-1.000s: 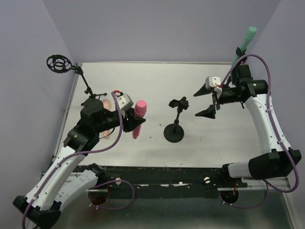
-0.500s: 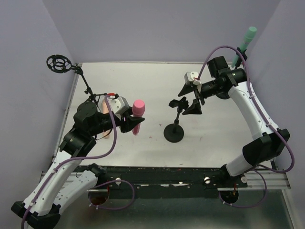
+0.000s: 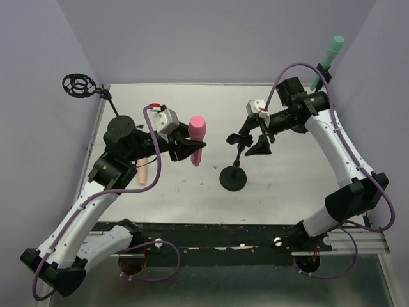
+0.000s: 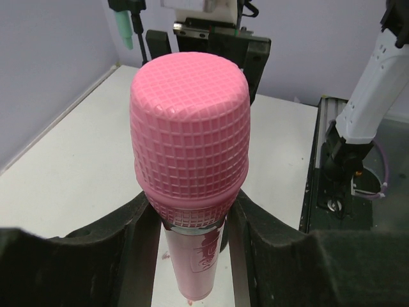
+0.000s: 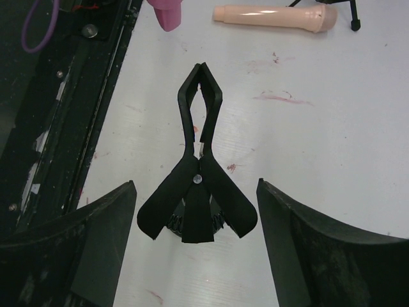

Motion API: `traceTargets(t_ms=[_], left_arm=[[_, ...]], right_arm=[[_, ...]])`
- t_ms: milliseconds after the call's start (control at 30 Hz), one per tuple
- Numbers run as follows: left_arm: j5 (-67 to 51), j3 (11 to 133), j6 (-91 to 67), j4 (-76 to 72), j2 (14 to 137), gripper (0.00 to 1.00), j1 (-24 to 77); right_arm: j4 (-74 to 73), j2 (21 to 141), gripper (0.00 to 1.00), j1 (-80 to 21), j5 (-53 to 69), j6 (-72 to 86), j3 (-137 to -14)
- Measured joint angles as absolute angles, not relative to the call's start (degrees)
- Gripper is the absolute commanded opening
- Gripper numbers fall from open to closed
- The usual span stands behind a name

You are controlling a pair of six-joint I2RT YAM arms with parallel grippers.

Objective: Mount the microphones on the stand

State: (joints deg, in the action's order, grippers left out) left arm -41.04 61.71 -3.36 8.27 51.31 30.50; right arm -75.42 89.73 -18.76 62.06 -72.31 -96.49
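My left gripper [image 3: 190, 149] is shut on the pink microphone [image 3: 197, 136], gripping it just under its head and holding it above the table, left of the small black stand [image 3: 233, 176]. In the left wrist view the microphone's pink head [image 4: 189, 128] fills the middle, between my fingers [image 4: 96, 256]. My right gripper [image 3: 254, 135] is open, its jaws on either side of the stand's spring clip [image 5: 198, 166] without touching it. The peach microphone [image 5: 275, 18] lies on the table, partly hidden under my left arm [image 3: 143, 170]. The mint green microphone [image 3: 331, 51] sits clipped in a stand at the far right.
A tall stand with an empty ring mount [image 3: 79, 85] stands at the far left corner. Purple walls close in the table on three sides. The table's black front rail [image 3: 211, 233] runs along the near edge.
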Motion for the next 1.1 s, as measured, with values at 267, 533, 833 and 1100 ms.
traceTargets(t_ms=[267,533,833,1100], left_arm=[[-45.7,66.2,-6.0,5.3,57.1,0.00,31.4],[-47.5,68.7,-7.2,4.3,60.9,0.00,32.0],[-48.1,73.0,-7.4,3.9,67.4,0.00,32.6],[-48.1,78.3,-6.5,3.9,75.3,0.00,35.5]], right_arm=[[-76.2,89.7,0.79,-18.8,62.0,-72.4,-97.8],[-76.4,89.8,0.28,-18.8,62.1,-72.2,-99.3],[-76.6,89.8,0.20,-18.8,62.2,-72.0,-99.3],[-76.6,89.8,0.18,-18.8,62.2,-71.8,-99.3]])
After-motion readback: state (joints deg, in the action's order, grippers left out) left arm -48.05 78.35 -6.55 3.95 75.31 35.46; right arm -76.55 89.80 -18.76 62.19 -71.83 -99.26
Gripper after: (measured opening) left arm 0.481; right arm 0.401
